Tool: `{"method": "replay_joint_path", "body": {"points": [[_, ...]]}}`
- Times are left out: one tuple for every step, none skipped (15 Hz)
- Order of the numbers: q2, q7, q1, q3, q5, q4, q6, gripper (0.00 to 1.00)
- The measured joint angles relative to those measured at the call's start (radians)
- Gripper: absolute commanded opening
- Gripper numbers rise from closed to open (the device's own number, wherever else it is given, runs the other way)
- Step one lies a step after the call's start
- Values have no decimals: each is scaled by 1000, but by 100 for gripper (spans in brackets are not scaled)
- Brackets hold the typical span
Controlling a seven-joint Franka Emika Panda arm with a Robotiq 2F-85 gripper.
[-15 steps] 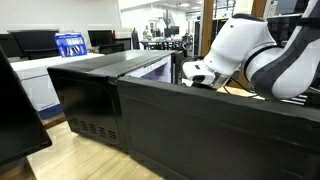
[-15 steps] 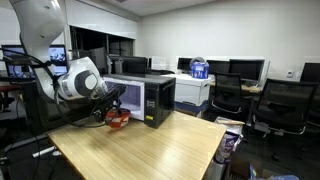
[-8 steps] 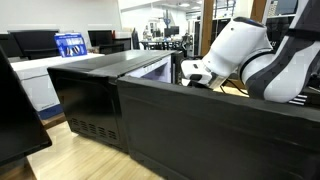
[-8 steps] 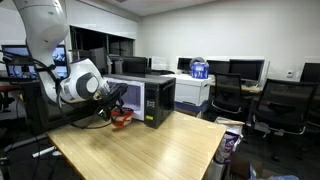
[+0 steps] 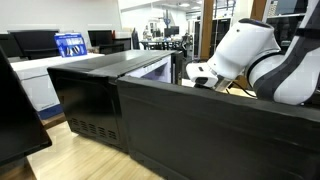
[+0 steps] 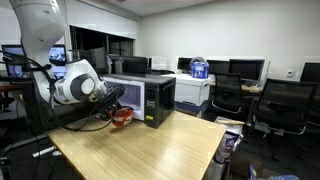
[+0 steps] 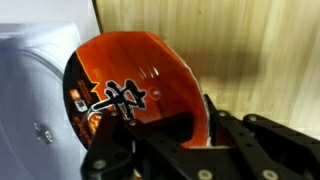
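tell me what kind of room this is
Likely an office or lab: black swivel chairs, dark computer monitors on white desks, and a black microwave oven on a light wooden table, where the gripper holds an orange-red printed bowl.

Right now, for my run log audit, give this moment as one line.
claw: shut on red bowl | bowl: black characters on it | place: beside microwave | surface: wooden table

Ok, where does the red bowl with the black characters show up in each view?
In an exterior view: the red bowl sits left of centre, just left of the microwave.
In an exterior view: not visible, hidden behind the black casing.
Wrist view: the bowl fills the middle, above the gripper.
Shared landmark: the white robot arm.
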Motion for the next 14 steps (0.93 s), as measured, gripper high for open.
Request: {"method": "replay_joint_path", "body": {"points": [[0, 0, 9, -9, 3, -5, 0, 4], [-1, 0, 33, -31, 15, -8, 0, 3], [-1, 0, 46, -42, 20, -11, -1, 1], [-1, 0, 59, -54, 22, -14, -1, 3], [-1, 0, 69, -62, 22, -15, -2, 3], [-3, 0, 77, -67, 22, -15, -10, 3], [-11, 0, 82, -69, 22, -14, -30, 3], [-27, 0, 88, -69, 22, -12, -60, 3], [-51, 0, 94, -69, 21, -12, -96, 4], [-82, 0, 98, -68, 20, -12, -138, 4], [-116, 0, 104, -69, 20, -12, -180, 3], [-154, 0, 109, -69, 20, -10, -219, 3], [-194, 0, 116, -70, 20, -7, -262, 3], [-239, 0, 122, -71, 18, -2, -312, 3]]}}
